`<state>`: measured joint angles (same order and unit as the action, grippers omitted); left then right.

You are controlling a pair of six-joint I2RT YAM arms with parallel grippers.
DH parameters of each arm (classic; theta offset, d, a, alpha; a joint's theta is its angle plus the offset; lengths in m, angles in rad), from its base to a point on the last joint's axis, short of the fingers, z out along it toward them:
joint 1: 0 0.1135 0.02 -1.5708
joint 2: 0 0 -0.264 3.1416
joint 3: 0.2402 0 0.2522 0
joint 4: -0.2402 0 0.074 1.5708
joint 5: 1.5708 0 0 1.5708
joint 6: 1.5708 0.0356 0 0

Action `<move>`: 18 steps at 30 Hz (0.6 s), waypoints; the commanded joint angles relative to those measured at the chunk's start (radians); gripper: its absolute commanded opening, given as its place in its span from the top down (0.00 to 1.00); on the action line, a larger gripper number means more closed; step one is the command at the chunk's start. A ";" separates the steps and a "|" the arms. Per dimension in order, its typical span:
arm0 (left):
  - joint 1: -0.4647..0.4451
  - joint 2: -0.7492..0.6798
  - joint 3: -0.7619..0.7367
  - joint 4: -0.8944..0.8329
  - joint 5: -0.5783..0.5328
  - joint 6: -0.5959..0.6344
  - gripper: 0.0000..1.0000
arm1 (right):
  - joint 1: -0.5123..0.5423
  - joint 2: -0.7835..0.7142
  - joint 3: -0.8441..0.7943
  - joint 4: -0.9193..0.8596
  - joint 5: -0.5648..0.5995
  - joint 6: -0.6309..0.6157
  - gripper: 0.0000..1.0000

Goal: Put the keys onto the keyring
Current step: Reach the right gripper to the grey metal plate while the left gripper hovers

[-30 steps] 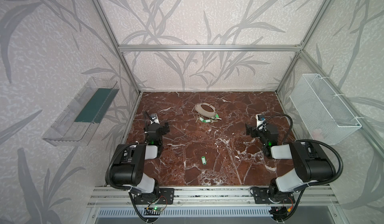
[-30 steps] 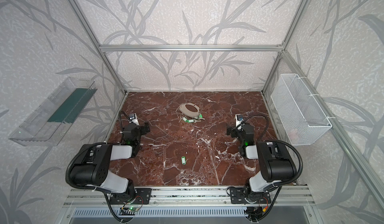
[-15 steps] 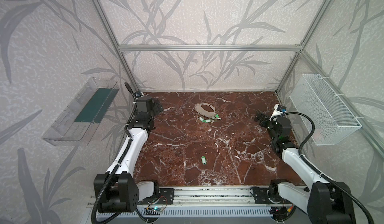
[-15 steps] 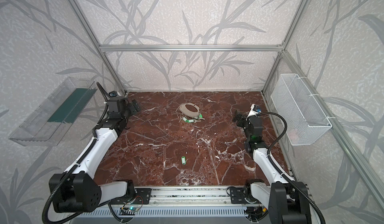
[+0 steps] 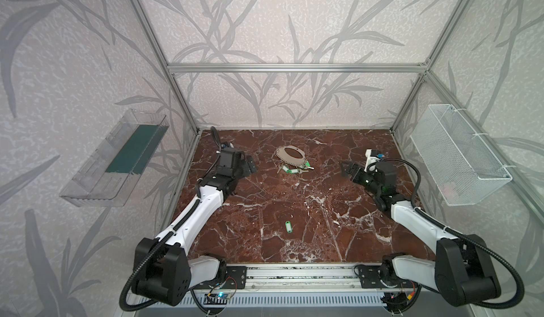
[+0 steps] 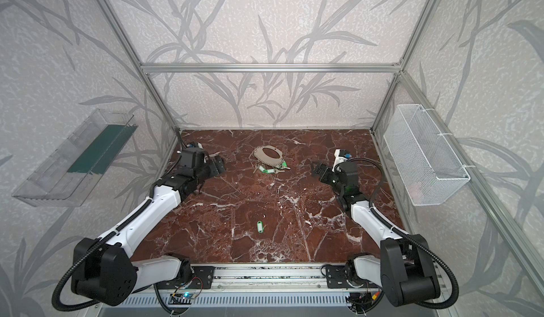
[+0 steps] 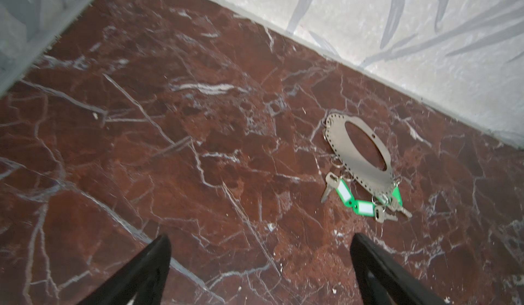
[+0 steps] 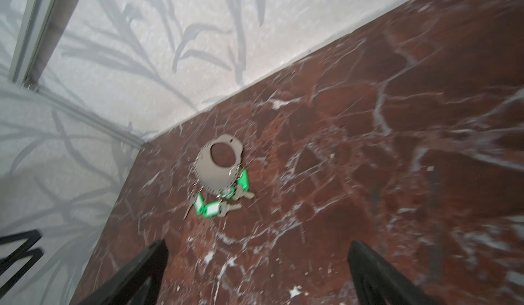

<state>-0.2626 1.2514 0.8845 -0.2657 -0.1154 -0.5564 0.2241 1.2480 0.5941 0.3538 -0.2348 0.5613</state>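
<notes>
Red-marble surface (image 5: pixel 294 200), leaf-pattern walls. Left fingers (image 7: pixel 141 278) apart, empty, above surface. Right fingers (image 8: pixel 139 278) apart, empty. Keyring (image 5: pixel 287 161) flat between both arms, near back wall. Keys (image 5: pixel 290 169) touching its front rim. Lone green tag (image 5: pixel 288 226) well apart, front centre.

Keyring (image 5: pixel 289 161): one. Keys (image 7: pixel 364 207) with green tags at its rim: three. Loose green tag (image 5: pixel 288 226), lying apart on the bench (image 5: pixel 323 212): one. Grippers: two, the left gripper (image 5: pixel 250 165) and the right gripper (image 5: pixel 348 169). Clear wall tray (image 5: pixel 97 177): one. Wire basket (image 5: pixel 459 159): one.
</notes>
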 commanded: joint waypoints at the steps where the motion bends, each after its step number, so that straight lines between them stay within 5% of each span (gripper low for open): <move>1: -0.044 -0.008 -0.080 0.083 -0.045 -0.035 0.02 | 0.109 0.030 0.050 -0.059 0.040 -0.136 0.00; 12: -0.107 0.075 -0.242 0.337 0.037 -0.085 0.06 | 0.321 0.267 0.256 -0.254 0.153 -0.249 0.00; 18: -0.122 0.148 -0.290 0.443 0.034 -0.015 0.08 | 0.337 0.468 0.506 -0.386 0.115 -0.247 0.21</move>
<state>-0.3790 1.3746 0.6189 0.1013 -0.0799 -0.6018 0.5541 1.6455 0.9890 0.0612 -0.1104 0.3260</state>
